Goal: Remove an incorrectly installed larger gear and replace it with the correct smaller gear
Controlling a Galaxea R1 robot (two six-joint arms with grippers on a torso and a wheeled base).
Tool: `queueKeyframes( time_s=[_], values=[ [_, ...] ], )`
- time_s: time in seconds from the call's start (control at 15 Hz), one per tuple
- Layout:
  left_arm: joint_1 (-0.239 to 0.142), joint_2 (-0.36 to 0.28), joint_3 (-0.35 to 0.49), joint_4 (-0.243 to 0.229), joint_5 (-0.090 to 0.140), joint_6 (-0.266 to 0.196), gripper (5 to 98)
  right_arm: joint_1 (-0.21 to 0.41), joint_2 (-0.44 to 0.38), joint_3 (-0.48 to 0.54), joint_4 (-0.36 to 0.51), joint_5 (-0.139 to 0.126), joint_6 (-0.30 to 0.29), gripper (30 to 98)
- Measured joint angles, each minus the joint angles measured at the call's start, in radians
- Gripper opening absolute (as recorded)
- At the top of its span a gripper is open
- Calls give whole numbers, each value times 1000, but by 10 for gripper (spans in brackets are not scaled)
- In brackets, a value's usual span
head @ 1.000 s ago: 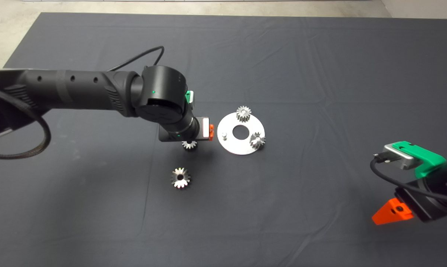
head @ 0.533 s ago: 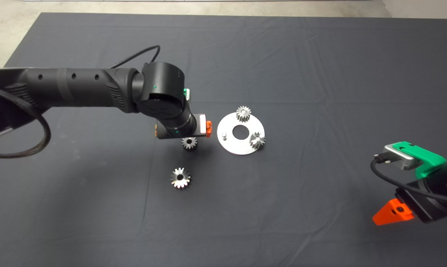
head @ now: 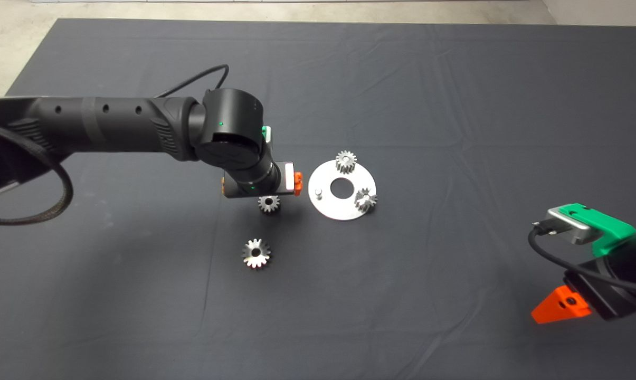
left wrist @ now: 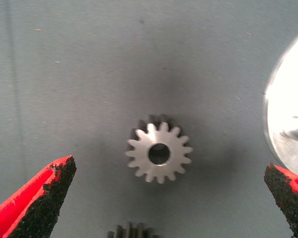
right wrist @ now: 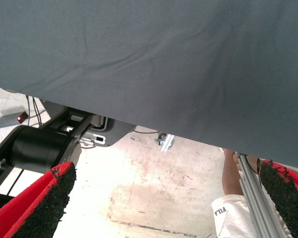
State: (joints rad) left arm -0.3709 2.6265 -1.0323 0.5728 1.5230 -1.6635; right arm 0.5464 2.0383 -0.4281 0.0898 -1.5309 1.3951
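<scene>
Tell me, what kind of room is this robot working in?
Probably a robot test lab or workshop. A dark mat covers the table, with metal gears laid around a round metal plate. The left claw hangs open over one small gear. Bare concrete floor shows beyond.

Left pincer (left wrist: 159, 203) spread wide above smaller gear (left wrist: 159, 152); bare mat (head: 138, 295) on both flanks of gear, room for fingers (left wrist: 39, 203) to drop. Disc plate (head: 342, 190) near one finger, tightest side. Larger gear (head: 256, 253) near, apart. Plate carries two gears and pin (head: 319, 193). Right pincer (head: 560, 305) parked at worktop edge, well apart.
</scene>
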Motion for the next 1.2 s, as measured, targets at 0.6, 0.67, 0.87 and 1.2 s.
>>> queueKeyframes(
  time_s=[0.6, 0.67, 0.87, 1.2],
  values=[
    [60, 0, -27, 51, -1, 20, 976, 0, 0, 0, 0, 0, 0, 978],
    [61, 0, -27, 58, -1, 20, 976, 0, 0, 0, 0, 0, 0, 978],
    [61, 2, -27, 78, -1, 20, 976, 0, 0, 0, 0, 0, 0, 978],
    [61, 5, -27, 98, -1, 20, 976, 0, 0, 0, 0, 0, 0, 978]
  ],
)
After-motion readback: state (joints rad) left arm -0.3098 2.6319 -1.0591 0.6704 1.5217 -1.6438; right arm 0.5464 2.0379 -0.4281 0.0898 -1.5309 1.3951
